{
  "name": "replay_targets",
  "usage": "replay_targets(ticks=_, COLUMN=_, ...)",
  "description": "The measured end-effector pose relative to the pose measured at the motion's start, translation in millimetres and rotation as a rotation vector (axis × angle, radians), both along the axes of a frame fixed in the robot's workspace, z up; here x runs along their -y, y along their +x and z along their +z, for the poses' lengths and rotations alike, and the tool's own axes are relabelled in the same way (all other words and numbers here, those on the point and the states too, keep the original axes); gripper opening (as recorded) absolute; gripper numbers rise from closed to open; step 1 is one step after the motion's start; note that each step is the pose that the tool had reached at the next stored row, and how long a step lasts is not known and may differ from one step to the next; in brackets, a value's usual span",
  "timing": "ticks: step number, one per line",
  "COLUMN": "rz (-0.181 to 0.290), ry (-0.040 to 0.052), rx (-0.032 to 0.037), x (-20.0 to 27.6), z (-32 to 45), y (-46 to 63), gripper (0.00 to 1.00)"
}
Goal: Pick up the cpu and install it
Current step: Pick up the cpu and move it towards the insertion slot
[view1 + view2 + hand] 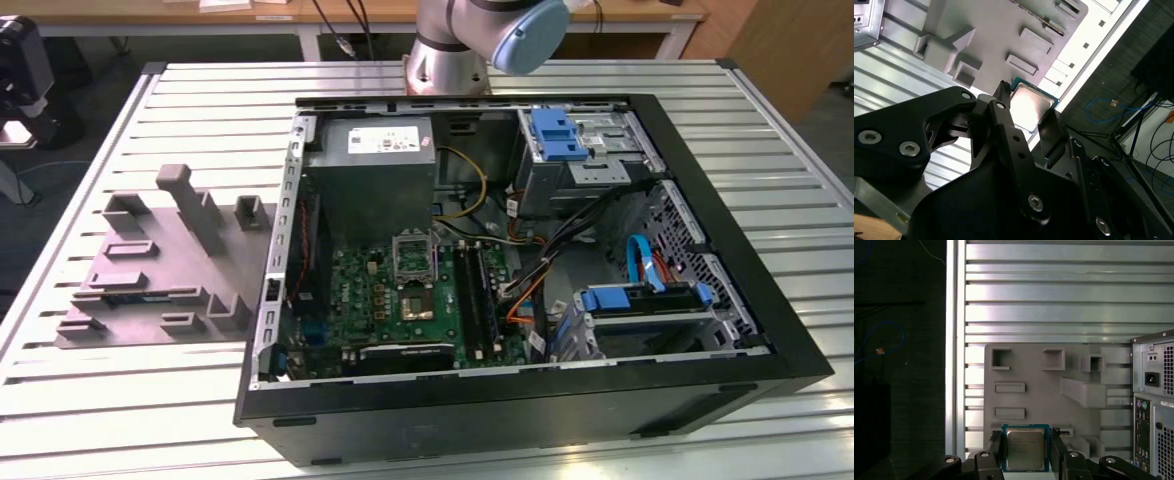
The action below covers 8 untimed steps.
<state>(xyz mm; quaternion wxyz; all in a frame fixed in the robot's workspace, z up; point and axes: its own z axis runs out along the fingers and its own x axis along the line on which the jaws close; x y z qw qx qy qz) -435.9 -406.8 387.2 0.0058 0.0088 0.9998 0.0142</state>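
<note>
Heads up, your hand (pixel 1026 442) is clamped on just two opposite edges of the cpu (pixel 1025 452), holding it up over the grey fixture (pixel 1044 395), so I reckon any jerk or tilt could let it slip out and drop.

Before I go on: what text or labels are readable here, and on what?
On the small silver-grey square cpu, held in the black claw: printed lines, too small to read.
On the grey metal power supply box: a white label, too small to read.
Nothing quotable.
</note>
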Motion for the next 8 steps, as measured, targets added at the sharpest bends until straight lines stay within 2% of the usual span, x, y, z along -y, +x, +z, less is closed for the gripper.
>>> replay_targets(ticks=8, rz=0.0, ry=-0.0001, rx=-0.0001, x=0.0, z=0.0, y=2.3, gripper=0.47)
